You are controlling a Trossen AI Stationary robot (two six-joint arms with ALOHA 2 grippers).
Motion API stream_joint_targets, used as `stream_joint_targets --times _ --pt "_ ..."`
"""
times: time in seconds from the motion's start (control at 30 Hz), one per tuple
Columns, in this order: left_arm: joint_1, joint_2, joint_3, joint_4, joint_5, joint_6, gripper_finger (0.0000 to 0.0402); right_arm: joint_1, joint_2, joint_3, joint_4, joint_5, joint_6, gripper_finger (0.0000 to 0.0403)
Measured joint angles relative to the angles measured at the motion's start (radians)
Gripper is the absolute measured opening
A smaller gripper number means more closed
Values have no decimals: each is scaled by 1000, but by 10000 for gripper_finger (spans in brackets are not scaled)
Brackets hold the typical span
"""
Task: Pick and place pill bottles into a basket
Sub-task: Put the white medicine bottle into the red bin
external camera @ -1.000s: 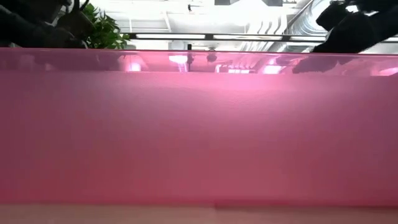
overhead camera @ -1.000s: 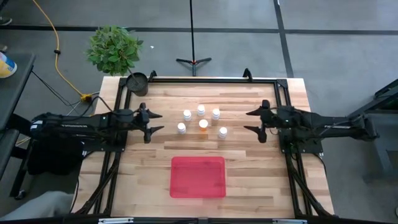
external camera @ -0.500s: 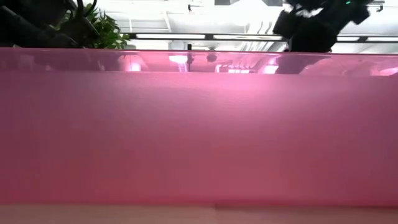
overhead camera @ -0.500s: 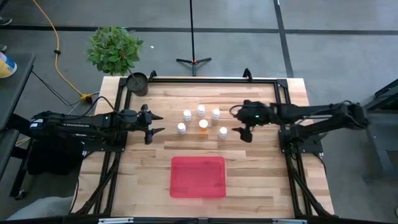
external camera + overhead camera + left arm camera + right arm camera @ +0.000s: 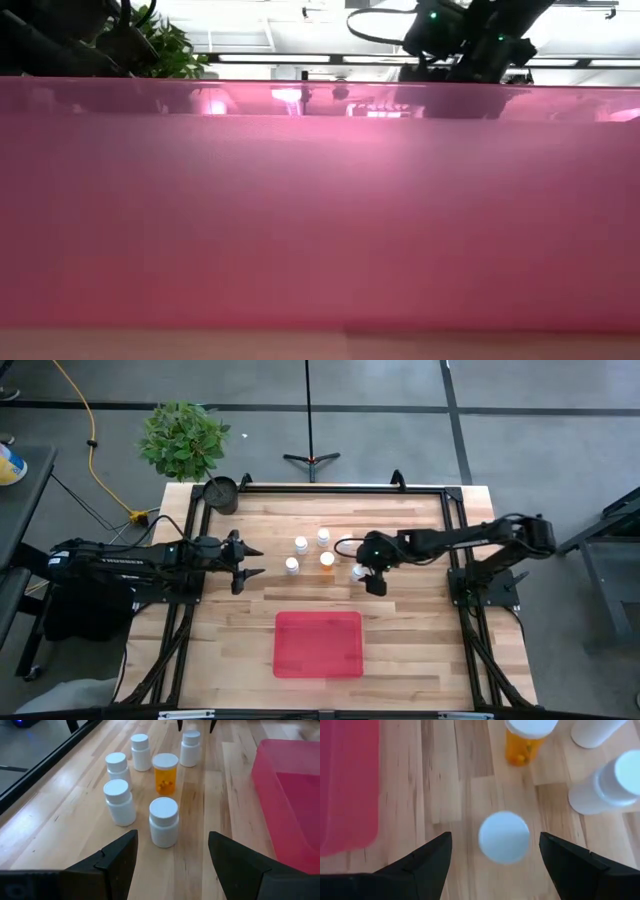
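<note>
Grey floor surrounds a pale wooden worktop (image 5: 410,630), with a leafy potted plant (image 5: 183,438) off its 11 o'clock corner and a small dark pot (image 5: 220,493) on the wood just beside that corner. Toward the 6 o'clock edge lies the red tray (image 5: 318,644), shallow and holding nothing; its wall fills nearly the whole low view (image 5: 320,210). Near the middle of the worktop, at 12 o'clock from the tray, stands the cluster of pill bottles (image 5: 322,552), all upright with white caps, well apart from the tray. In the left wrist view six can be counted: an orange bottle (image 5: 165,773) in the centre and five white ones around it, the nearest white bottle (image 5: 163,821) standing closest to the camera. The left gripper (image 5: 250,557) rests at 9 o'clock of the cluster, jaws released and spread, gripping nothing, the bottles visible between its dark fingers (image 5: 112,857). The right gripper (image 5: 372,572) reaches in from 3 o'clock and hangs over the bottle on the 3 o'clock side of the group; its own camera looks straight down on that white cap (image 5: 504,836) (centred between the two fingers), with the jaws released and wide on either side, not touching it. The orange bottle (image 5: 527,740) sits just beyond.
</note>
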Motion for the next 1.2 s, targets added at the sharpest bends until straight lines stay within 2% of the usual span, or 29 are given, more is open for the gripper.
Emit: stream_joint_targets --times 0.33,1.2 --pt "0 0 0 -8 0 0 276 0 40 6 24 39 0 291" --pt "0 0 0 -36 1 -19 276 0 47 -4 40 38 27 291"
